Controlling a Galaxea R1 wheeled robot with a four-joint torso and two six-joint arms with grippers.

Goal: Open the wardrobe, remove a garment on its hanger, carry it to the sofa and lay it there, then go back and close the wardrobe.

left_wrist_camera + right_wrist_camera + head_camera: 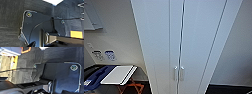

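From the head view, the wardrobe (184,37) is standing shut dead ahead at twelve o'clock, its stiff doors likely swinging lightly if taken by the small handles (178,73) at six o'clock of the seam. Both wrist views are showing dark carpet (11,22); I cannot tell either pincer's state.

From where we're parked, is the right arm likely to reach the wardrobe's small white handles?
Probably yes: the tall white wardrobe stands close ahead, doors shut, and nothing stands before its pair of small white handles. The right arm seems lowered over dark carpet, so it must lift first.
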